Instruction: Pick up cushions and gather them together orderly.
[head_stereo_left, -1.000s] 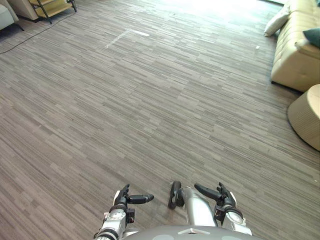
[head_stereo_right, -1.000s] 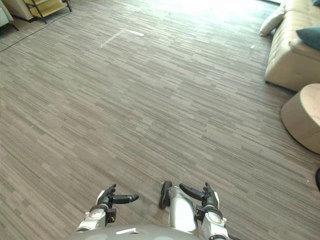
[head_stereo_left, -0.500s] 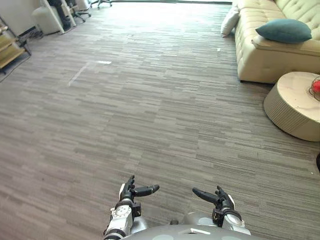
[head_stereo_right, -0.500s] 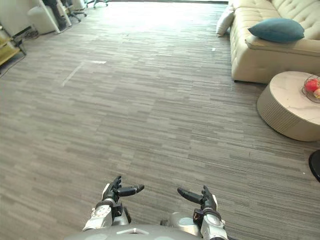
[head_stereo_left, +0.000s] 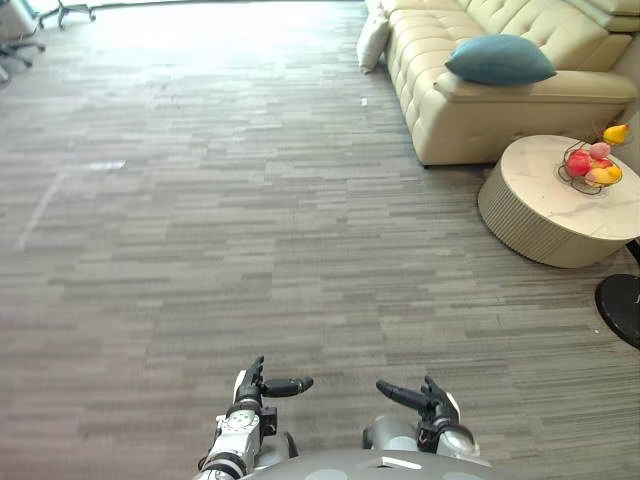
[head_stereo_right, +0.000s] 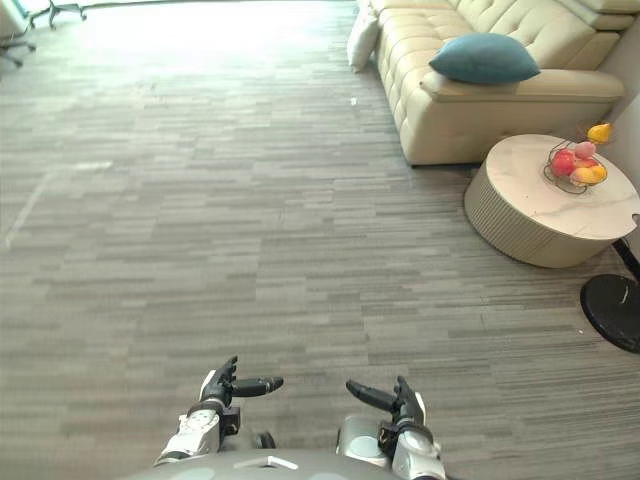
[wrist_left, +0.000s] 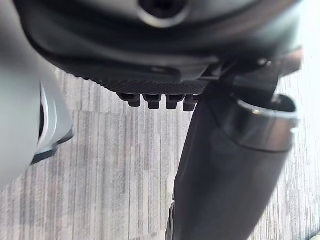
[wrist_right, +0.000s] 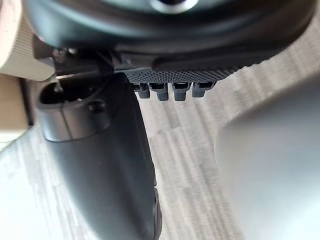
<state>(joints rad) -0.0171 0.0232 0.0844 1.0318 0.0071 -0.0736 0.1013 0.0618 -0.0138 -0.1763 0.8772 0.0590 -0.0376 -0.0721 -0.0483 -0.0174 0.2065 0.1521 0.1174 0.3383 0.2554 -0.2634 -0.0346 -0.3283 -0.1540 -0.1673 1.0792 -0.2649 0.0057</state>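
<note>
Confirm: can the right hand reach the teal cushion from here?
Probably not. The right hand is open and empty; the teal cushion lies on the sofa, far across the floor. Nothing blocks the path, but the robot would need to walk closer.

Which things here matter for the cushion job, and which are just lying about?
Job:
- teal cushion, on the cream sofa
- white cushion, against the sofa's far end

Lying about:
- round table
- fruit bowl on it
- black round base
</note>
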